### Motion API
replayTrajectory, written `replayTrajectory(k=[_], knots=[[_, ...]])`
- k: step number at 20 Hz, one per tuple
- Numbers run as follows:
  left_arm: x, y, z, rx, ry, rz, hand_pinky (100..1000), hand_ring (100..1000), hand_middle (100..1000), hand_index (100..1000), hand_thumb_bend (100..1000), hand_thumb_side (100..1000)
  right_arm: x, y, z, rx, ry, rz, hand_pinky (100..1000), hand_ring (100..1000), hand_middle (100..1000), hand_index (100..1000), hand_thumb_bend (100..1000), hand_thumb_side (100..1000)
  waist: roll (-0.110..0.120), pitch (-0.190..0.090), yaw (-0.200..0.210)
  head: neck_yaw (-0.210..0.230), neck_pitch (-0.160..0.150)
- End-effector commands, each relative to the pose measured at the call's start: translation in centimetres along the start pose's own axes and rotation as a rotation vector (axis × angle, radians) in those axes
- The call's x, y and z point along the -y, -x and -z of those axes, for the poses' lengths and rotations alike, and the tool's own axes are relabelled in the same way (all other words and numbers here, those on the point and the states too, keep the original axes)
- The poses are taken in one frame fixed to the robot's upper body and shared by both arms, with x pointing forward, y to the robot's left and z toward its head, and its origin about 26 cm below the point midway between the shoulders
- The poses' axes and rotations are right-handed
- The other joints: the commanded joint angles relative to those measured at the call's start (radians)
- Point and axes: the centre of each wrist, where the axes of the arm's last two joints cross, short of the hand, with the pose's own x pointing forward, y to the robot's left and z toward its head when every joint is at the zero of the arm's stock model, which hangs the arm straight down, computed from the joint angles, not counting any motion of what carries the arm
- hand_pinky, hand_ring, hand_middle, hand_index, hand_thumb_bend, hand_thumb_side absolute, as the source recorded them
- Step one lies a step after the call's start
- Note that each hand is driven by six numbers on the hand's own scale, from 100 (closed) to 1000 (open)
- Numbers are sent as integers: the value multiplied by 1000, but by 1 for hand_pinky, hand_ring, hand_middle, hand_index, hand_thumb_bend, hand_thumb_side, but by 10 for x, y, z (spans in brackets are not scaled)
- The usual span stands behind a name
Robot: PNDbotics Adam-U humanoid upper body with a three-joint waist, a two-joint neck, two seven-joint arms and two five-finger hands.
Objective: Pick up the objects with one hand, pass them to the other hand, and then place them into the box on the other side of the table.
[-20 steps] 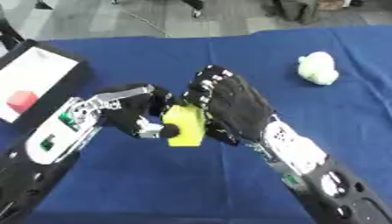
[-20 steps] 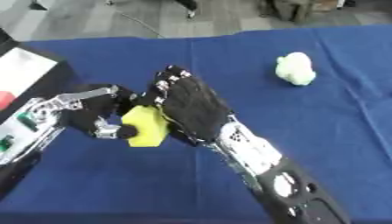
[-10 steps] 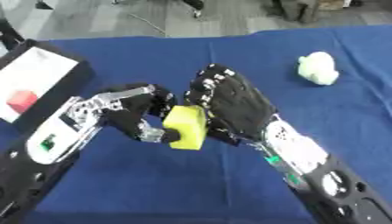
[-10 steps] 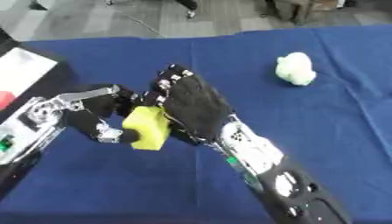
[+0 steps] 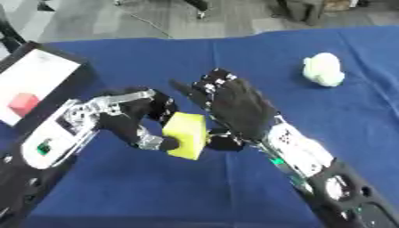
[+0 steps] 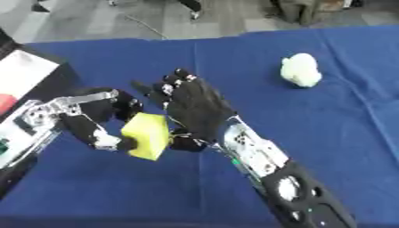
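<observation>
A yellow block [image 5: 185, 135] hangs above the blue table between my two hands. My left hand [image 5: 124, 116] comes in from the left, its fingers curled over the block's top left and its thumb under the left edge. My right hand [image 5: 236, 106] stands behind and to the right of the block with its index finger pointing up and to the left and its other fingers bent; its thumb [image 5: 224, 143] lies against the block's right side. A pale green object [image 5: 323, 70] lies on the table at the far right. The box [image 5: 39, 73] with a white floor stands at the left edge, with a red cube [image 5: 23, 103] in it.
The blue cloth [image 5: 156, 187] covers the whole table. Grey floor and chair legs show beyond the far edge.
The block has sunk slightly and tilted between the hands. Both hands stay nearly where they were, the right hand's index finger now straight.
</observation>
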Motion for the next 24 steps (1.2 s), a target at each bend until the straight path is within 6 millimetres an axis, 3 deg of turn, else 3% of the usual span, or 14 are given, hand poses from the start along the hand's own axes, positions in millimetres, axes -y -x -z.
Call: replayTrajectory(k=[1, 3, 5, 6, 8, 10, 14, 18, 21, 24], knots=[[-12, -10, -16, 10, -58, 47, 596, 478, 481, 342, 114, 100, 0, 2, 0, -21, -66, -22, 651, 589, 503, 994, 402, 520, -1, -22, 0, 3, -2], [-15, -12, -22, 17, -95, 50, 595, 477, 483, 341, 100, 107, -6, 3, -3, -39, -113, -15, 649, 587, 495, 987, 399, 496, -1, -22, -1, 5, -2], [-17, -13, -31, 26, -136, 52, 594, 477, 481, 341, 110, 100, -11, 4, -8, -66, -142, 3, 645, 581, 485, 975, 390, 530, 0, -22, -1, 9, -2], [-19, -15, -36, 29, -161, 57, 593, 476, 485, 341, 110, 100, -14, 5, -10, -86, -147, 13, 644, 580, 481, 971, 345, 480, 0, -22, -1, 12, -2], [-23, -17, -47, 37, -218, 65, 593, 476, 481, 340, 110, 100, -18, 7, -16, -128, -152, 31, 642, 578, 476, 966, 381, 529, 1, -21, -2, 22, -2], [-29, -19, -64, 40, -291, 74, 593, 476, 482, 341, 112, 100, -21, 10, -22, -171, -152, 42, 643, 577, 465, 951, 365, 525, 1, -22, -4, 42, -2], [-50, -18, -111, -23, -529, 145, 594, 476, 485, 342, 128, 100, -20, 17, -31, -222, -131, 60, 648, 576, 450, 932, 338, 511, 2, -26, -11, 123, -2], [-79, 15, -171, -292, -909, 238, 597, 481, 489, 345, 165, 100, -13, 20, -36, -239, -65, 101, 649, 572, 429, 918, 303, 498, 4, -32, -18, 210, -2], [-99, 51, -216, -607, -1225, 284, 595, 486, 495, 354, 197, 100, -10, 22, -39, -254, -29, 127, 648, 567, 417, 910, 291, 496, 6, -38, -22, 240, -2], [-110, 88, -245, -899, -1464, 290, 590, 485, 492, 360, 205, 100, -8, 25, -41, -276, -4, 145, 646, 564, 407, 903, 284, 492, 4, -44, -29, 256, -2]])
